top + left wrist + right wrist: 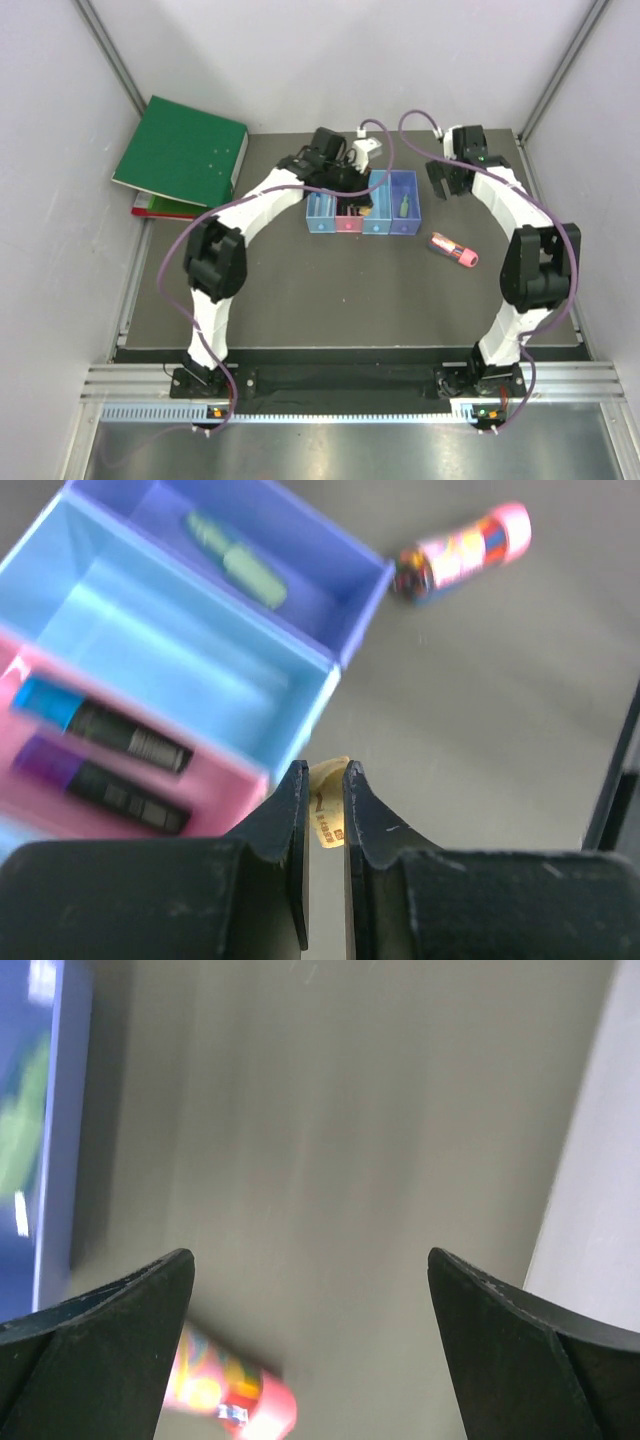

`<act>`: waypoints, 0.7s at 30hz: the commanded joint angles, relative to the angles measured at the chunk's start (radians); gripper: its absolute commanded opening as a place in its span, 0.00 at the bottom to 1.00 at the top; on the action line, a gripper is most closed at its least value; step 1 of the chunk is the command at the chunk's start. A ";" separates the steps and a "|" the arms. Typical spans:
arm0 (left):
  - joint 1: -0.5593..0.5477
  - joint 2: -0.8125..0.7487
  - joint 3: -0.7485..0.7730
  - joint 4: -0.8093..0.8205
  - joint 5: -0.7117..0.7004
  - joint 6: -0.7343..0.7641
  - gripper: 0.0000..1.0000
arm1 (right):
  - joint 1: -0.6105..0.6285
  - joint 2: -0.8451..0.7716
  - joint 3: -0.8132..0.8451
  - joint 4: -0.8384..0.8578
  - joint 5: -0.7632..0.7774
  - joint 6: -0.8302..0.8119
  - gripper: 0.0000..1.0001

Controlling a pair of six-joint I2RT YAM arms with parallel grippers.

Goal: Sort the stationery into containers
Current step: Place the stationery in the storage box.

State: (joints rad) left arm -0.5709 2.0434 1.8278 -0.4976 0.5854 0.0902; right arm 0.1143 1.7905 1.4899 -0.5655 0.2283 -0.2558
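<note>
Bins (335, 666) lie beside the left end effector (325, 773), clamped on a yellowish piece (327, 812) — right end effector (310, 1256) spread wide.

Tube (454, 250) lies right of bins (320, 224) (markers (105, 735) inside).

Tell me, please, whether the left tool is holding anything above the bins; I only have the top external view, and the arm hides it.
Observer: Yes. Its wrist view shows the left tool pinching a small yellowish piece.
Operator: Thank you. Could you say what is in the pink bin?
Observer: The pink bin holds two dark markers side by side, one blue-capped, one purple-capped.
Operator: And is the right tool open?
Observer: Yes. In its blurred wrist view the right tool has its jaws wide apart with nothing between them.
</note>
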 commanded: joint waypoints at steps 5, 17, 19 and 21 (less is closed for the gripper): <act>-0.050 0.187 0.208 0.235 -0.033 -0.190 0.00 | -0.051 -0.207 -0.218 0.065 -0.057 -0.148 1.00; -0.095 0.244 0.222 0.363 -0.055 -0.284 0.00 | -0.148 -0.295 -0.339 0.084 -0.050 -0.142 1.00; -0.109 0.251 0.220 0.369 -0.073 -0.279 0.00 | -0.153 -0.299 -0.338 0.084 -0.052 -0.143 1.00; -0.113 0.267 0.219 0.375 -0.082 -0.267 0.00 | -0.154 -0.302 -0.332 0.078 -0.058 -0.142 1.00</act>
State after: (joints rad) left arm -0.6640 2.2787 2.0144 -0.1989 0.5289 -0.1711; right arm -0.0315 1.5402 1.1484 -0.5282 0.1818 -0.3931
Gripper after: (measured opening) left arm 0.147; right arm 0.995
